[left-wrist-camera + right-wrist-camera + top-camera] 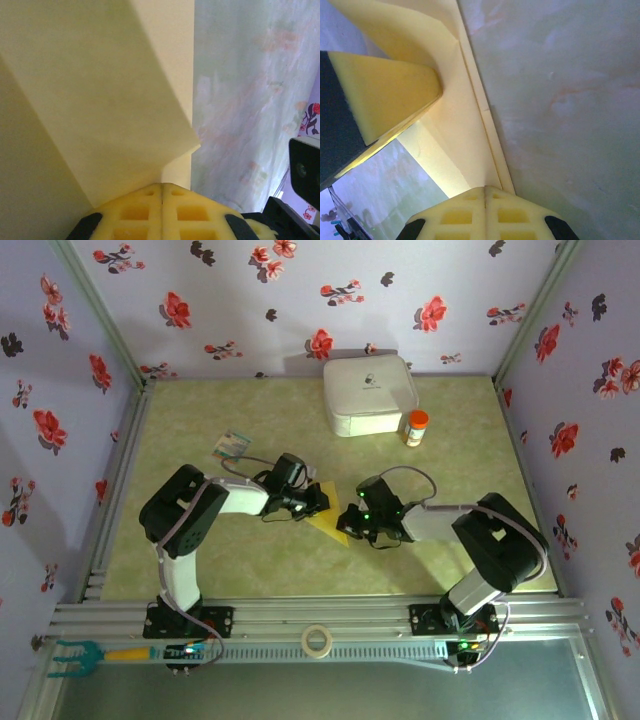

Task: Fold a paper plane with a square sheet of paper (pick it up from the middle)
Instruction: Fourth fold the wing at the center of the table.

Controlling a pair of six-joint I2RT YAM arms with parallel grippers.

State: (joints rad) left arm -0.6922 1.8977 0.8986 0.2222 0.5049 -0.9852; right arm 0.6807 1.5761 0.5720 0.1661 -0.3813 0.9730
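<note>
Flowered wallpaper (250, 300) closes round a pale green marbled tabletop (200, 570), with metal rails (330, 615) along its near edge. At the middle the yellow sheet of paper (328, 524) sits between the two arms, already creased; from above it reads as a small triangle poking toward the near side. The left tool (318, 498) meets it from the left and the right tool (350, 522) from the right, nearly nose to nose. In the left wrist view the yellow pads (135, 215) are pressed together with a folded layer of the sheet running into the seam between them, a flap corner jutting out over the green surface. The right wrist view gives the same: pads tight together, a crease of the paper leading straight into their tips, and a finger (385, 95) of the left tool lying against the sheet further along. At the back stands a white box (368, 395) with an orange-capped bottle (416, 427) just beside it; a teal-and-white card (232, 448) lies left of the arms, a roll of tape (317, 640) on the near rails
</note>
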